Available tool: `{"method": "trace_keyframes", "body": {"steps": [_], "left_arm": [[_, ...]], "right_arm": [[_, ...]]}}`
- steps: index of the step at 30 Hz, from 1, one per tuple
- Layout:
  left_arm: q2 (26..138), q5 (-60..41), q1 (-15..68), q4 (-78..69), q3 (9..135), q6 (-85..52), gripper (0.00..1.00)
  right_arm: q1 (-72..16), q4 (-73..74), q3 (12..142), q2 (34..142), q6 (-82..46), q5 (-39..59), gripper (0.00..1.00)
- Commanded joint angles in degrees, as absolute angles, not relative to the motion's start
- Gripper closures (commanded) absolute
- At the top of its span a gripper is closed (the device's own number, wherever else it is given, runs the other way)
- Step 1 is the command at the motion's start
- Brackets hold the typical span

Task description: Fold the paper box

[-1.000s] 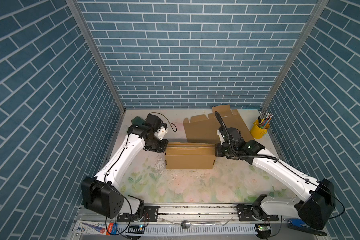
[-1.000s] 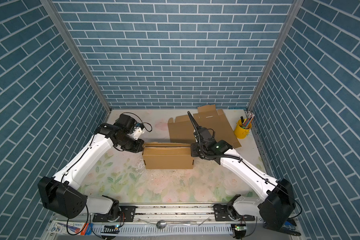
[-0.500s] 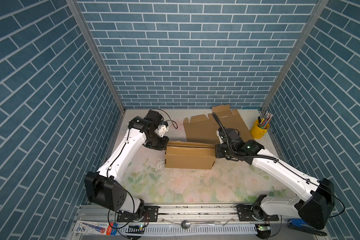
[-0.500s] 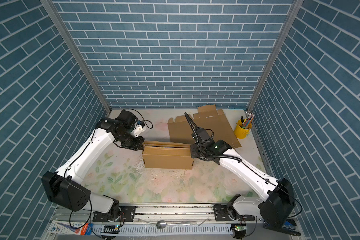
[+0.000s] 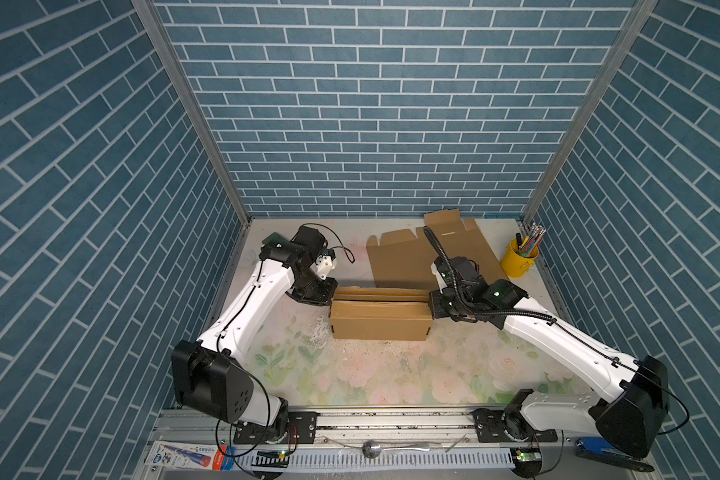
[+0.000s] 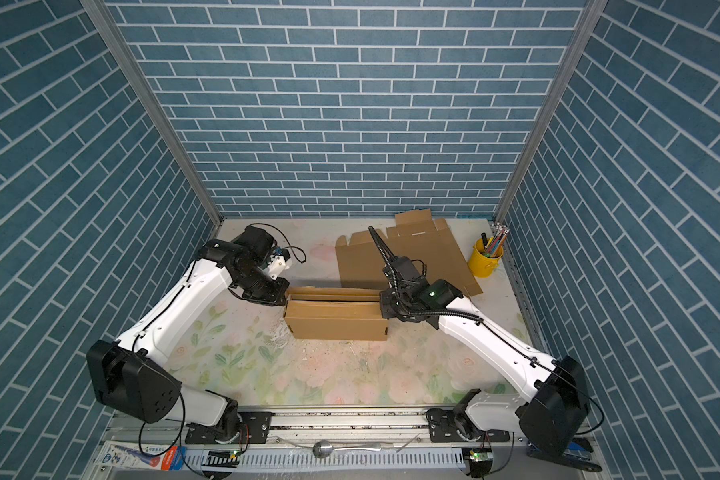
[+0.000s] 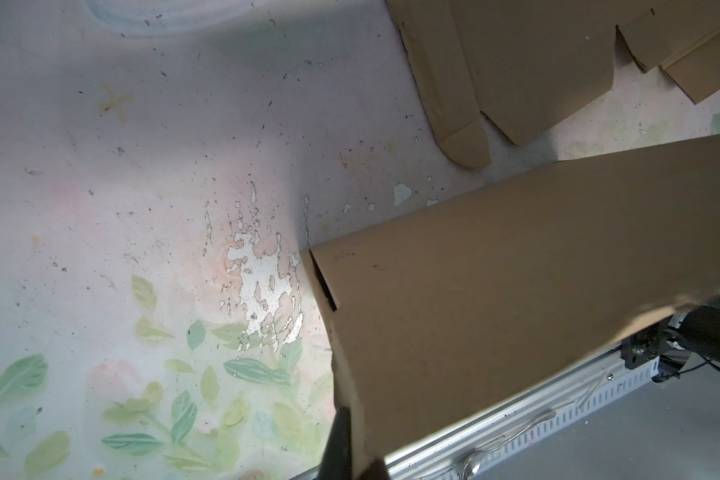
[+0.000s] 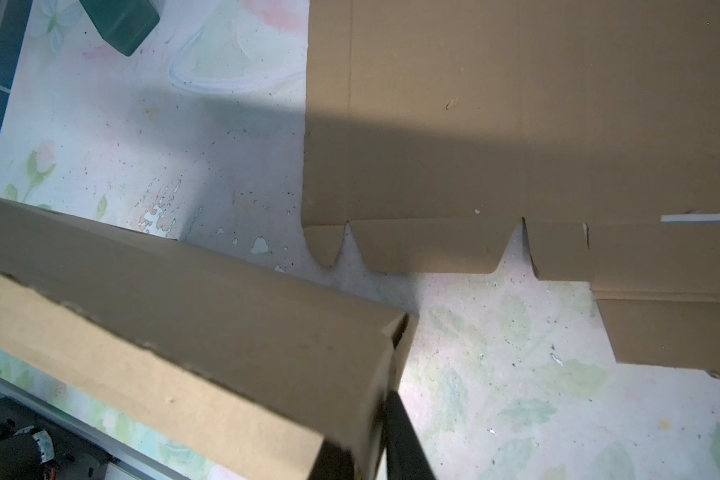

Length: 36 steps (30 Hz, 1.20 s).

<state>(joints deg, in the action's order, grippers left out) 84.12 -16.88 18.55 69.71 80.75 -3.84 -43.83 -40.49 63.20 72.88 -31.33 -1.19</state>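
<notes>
The half-folded cardboard box stands mid-way across the table (long flaps along its far side). The left end effector is clamped narrow on one end wall. The right end effector meets the opposite end, but its grip cannot be told. A flat cardboard sheet lies just behind.

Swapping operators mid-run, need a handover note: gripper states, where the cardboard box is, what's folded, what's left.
Left gripper: shut, pinching the left end wall of the brown cardboard box.
Right gripper: fingers either side of the right end wall; grip unclear.
Box: mid floral-printed table, in front of flat brown cardboard sheets.
Done: long box shape stands.
Left: strips along the rear top edge look loose; probably tuck them, then check the ends.
</notes>
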Motion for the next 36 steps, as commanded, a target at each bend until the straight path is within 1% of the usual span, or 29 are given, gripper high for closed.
{"method": "trace_keyframes", "body": {"steps": [1,6,9,15,19,21,27,31,36], "left_arm": [[83.98,-16.98,18.54,69.87,80.39,-3.17,1.00],[83.79,-17.09,18.46,69.65,80.13,-3.25,1.00],[84.09,-17.05,18.47,69.51,80.29,-3.16,1.00],[84.80,-16.92,18.50,69.54,80.74,-2.83,1.00],[85.32,-16.86,18.53,69.65,81.16,-2.65,1.00],[85.54,-16.74,18.51,69.77,81.43,-2.57,1.00],[86.18,-17.08,18.52,69.72,82.26,-2.59,1.00],[86.39,-17.22,18.47,69.88,82.51,-2.59,1.00],[87.16,-17.17,18.50,71.97,84.72,-1.43,1.00]], "right_arm": [[-43.78,-43.63,62.89,73.38,-33.05,-0.13,0.79],[-43.82,-43.63,63.18,73.54,-32.96,0.70,0.76],[-43.70,-44.33,64.16,73.34,-32.96,1.81,0.70],[-41.87,-44.38,64.72,71.90,-34.88,8.20,0.57],[-41.25,-44.35,63.76,71.43,-35.68,9.91,0.46],[-41.22,-44.40,63.57,71.71,-35.90,10.36,0.45],[-41.29,-42.16,62.41,73.10,-37.08,11.07,0.50],[-41.20,-42.21,61.79,74.53,-37.09,9.54,0.57],[-40.52,-42.09,61.75,75.78,-36.87,8.46,0.62]]}}
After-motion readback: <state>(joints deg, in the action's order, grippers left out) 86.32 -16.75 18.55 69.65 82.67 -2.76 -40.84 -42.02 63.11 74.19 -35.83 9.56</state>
